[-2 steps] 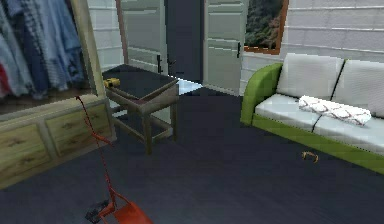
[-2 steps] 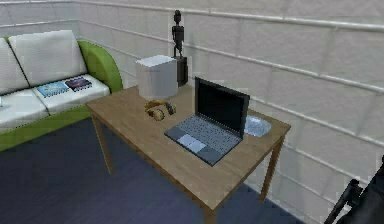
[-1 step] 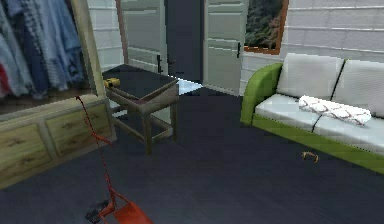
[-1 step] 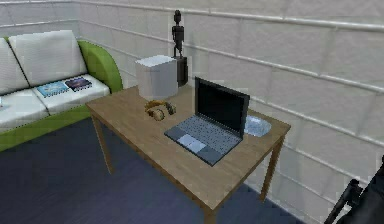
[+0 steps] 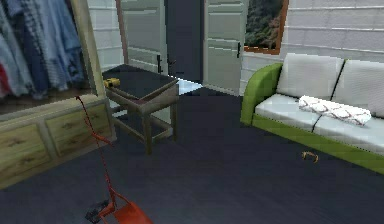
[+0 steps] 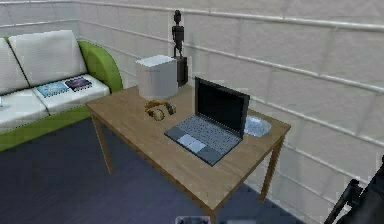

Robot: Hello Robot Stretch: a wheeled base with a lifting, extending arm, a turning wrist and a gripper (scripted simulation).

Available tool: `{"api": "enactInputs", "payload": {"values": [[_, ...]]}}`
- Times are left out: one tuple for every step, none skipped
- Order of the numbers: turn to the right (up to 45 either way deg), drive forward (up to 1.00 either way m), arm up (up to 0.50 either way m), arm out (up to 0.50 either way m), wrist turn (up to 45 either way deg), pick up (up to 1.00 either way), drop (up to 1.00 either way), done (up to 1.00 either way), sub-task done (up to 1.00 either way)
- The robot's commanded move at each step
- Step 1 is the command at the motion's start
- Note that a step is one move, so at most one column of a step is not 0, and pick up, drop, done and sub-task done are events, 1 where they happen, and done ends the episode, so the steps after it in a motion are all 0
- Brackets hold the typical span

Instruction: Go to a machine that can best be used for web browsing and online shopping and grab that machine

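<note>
The laptop (image 6: pixel 212 120) is the machine to grab. It stands with its lid up and its dark screen showing, toward the table's (image 6: pixel 125 112) right half in the arm side view and close to the near edge. I cannot tell the state of the claw.

The step in hand looks like lining up for the reach. I judge the base should square up so the arm runs straight out at the laptop's keyboard half. The claw should arrive low and level and take the flat base, not the thin upright lid, which would likely fold or tip under a push. The near edge gives the cleanest way in.

From the laptop, a brownish ring-shaped thing, perhaps headphones (image 6: pixel 158 110), lies at 9 o'clock, near but apart. A white box (image 6: pixel 156 75) stands at 10 o'clock, with a slim dark statue (image 6: pixel 179 42) just behind it at 11 o'clock. A pale rounded thing (image 6: pixel 258 126) sits just beside the laptop at 3 o'clock, and a sideways sweep could knock it. The brick wall runs close behind at 12 o'clock, so overreach is a risk.

A green sofa (image 6: pixel 98 62) with flat books (image 6: pixel 64 86) on its cushions is at the table's 9 o'clock. A dark frame (image 6: pixel 360 198) shows at 4 o'clock.

In the forward view a small dark-topped side table (image 5: pixel 140 92) stands at 11 o'clock. A red long-handled tool (image 5: pixel 112 205) lies on the floor at 7 o'clock, where the wheels could catch it.
</note>
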Motion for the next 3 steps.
{"api": "enactInputs", "payload": {"values": [[0.0, 0.0, 0.0, 0.42, 0.0, 0.0, 0.0, 0.0, 0.0], [0.0, 0.0, 0.0, 0.0, 45.0, 0.0, 0.0, 0.0, 0.0], [0.0, 0.0, 0.0, 0.0, 45.0, 0.0, 0.0, 0.0, 0.0]]}}
